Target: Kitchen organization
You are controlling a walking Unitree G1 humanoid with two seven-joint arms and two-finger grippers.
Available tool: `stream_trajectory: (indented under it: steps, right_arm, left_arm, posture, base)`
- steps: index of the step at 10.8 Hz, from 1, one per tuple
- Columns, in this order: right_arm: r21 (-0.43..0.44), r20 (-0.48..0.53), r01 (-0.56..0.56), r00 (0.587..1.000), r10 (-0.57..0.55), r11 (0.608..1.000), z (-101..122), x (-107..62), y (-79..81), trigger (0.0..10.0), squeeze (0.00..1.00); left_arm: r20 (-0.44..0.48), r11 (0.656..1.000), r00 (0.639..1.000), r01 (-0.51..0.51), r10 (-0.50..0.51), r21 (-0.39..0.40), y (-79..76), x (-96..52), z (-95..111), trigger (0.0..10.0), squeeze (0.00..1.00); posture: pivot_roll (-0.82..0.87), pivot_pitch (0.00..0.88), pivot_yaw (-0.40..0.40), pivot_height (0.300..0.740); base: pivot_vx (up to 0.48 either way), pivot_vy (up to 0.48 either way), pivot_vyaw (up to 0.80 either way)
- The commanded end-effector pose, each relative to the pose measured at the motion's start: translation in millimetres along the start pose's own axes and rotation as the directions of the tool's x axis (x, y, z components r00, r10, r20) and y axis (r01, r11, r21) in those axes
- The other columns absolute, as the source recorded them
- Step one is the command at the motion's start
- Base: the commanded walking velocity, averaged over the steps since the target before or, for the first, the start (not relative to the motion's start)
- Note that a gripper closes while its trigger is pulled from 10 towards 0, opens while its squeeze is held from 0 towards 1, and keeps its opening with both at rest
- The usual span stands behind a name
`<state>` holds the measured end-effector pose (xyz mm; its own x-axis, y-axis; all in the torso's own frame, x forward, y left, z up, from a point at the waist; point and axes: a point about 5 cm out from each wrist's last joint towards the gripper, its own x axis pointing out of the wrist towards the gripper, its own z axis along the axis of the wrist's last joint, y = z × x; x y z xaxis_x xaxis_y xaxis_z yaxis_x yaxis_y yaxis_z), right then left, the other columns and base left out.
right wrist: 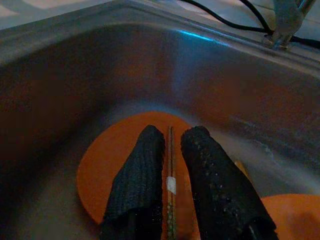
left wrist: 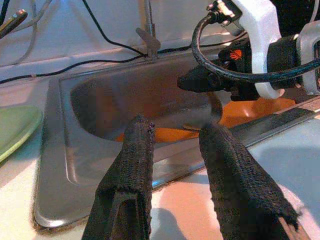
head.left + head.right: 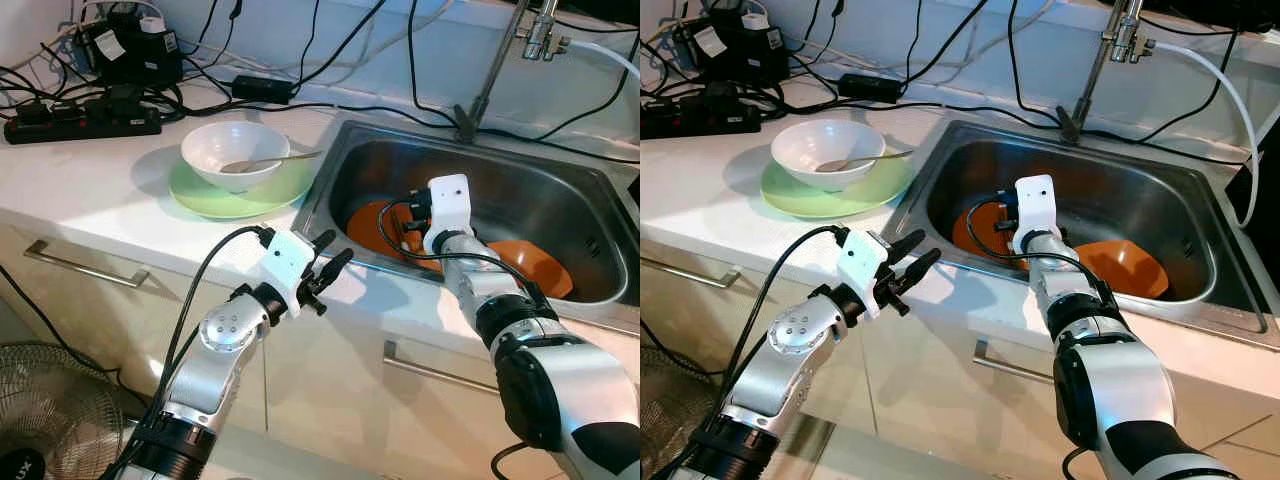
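A: What sits nearest the camera?

B: The right arm's silver forearm, reaching over the counter point(image 3: 90, 215) edge into the steel sink point(image 3: 560, 190). Its right end effector point(image 1: 170, 142) is down over an orange plate point(image 1: 107, 162) on the sink floor, the two black fingers nearly together on either side of a thin utensil handle point(image 1: 170, 165) that lies on the plate. I cannot tell whether they actually grip it.

A: Anything else in the sink?

B: An orange bowl point(image 3: 535, 265) just beside the plate, on the robot's right.

A: And the left arm?

B: The left end effector point(image 3: 328, 262) hovers over the counter's front edge by the sink's near left corner, fingers apart, holding nothing.

A: Further out?

B: A white bowl point(image 3: 232, 150) with a spoon point(image 3: 270, 160) stands on a green plate point(image 3: 215, 200), left of the sink. Behind it lie a power strip point(image 3: 80, 118) and black cables.
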<state>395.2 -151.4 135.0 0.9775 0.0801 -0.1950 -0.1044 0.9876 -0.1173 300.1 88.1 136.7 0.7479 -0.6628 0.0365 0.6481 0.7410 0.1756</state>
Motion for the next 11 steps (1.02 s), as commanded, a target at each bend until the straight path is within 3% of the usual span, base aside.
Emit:
stream_trajectory:
  steps: [1,2,3,6,7,9,11]
  right_arm:
    - [0.001,-0.009,0.006,1.0,-0.006,1.0,-2.8,-0.8,-3.4,10.0,0.0]
    - [-0.002,-0.004,0.006,1.0,-0.006,1.0,-1.5,-0.6,-3.5,10.0,1.0]
    - [-0.018,0.007,0.011,1.0,-0.011,1.0,0.7,-0.3,-3.7,10.0,0.0]
    - [-0.027,0.172,0.02,0.985,-0.015,0.999,32.4,2.3,-2.4,10.0,0.0]
    - [-0.045,0.341,0.066,0.939,-0.047,0.997,71.2,1.6,-8.7,10.0,0.0]
    - [-0.026,0.47,0.068,0.882,-0.048,0.997,104.3,-1.8,-10.2,10.0,0.0]
    - [0.01,0.533,-0.055,0.845,0.041,0.998,106.6,-4.7,11.6,10.0,0.0]
  left_arm:
    - [-0.074,1.0,0.997,0.001,-0.003,-0.024,-1.0,-4.1,-15.2,10.0,0.0]
    - [-0.073,1.0,0.997,-0.002,0.0,-0.023,-0.7,-4.3,-15.0,10.0,0.0]
    - [-0.071,1.0,0.997,-0.005,0.003,-0.023,-0.4,-4.6,-15.0,10.0,0.0]
    - [-0.062,1.0,0.998,-0.014,0.013,-0.018,0.4,-5.1,-13.0,10.0,0.0]
    - [-0.058,1.0,0.998,-0.015,0.014,-0.018,0.5,-4.7,-12.5,10.0,0.0]
    - [-0.055,1.0,0.998,-0.012,0.011,-0.018,-0.5,-3.3,-12.1,10.0,0.0]
    - [-0.036,0.998,0.998,-0.046,0.047,0.032,2.3,-1.2,-6.9,10.0,0.0]
  posture:
    - [0.28,0.011,-0.098,0.74]
    - [0.28,0.014,-0.099,0.74]
    - [0.28,0.016,-0.099,0.74]
    - [0.28,0.021,-0.093,0.74]
    - [0.27,0.021,-0.092,0.74]
    - [0.27,0.023,-0.093,0.74]
    - [0.27,0.026,-0.094,0.74]
  base:
    - [0.0,0.0,0.0]
    - [0.0,0.0,0.0]
    - [0.0,0.0,0.0]
    - [0.0,0.0,0.0]
    - [0.0,0.0,0.0]
    - [0.0,0.0,0.0]
    - [0.0,0.0,0.0]
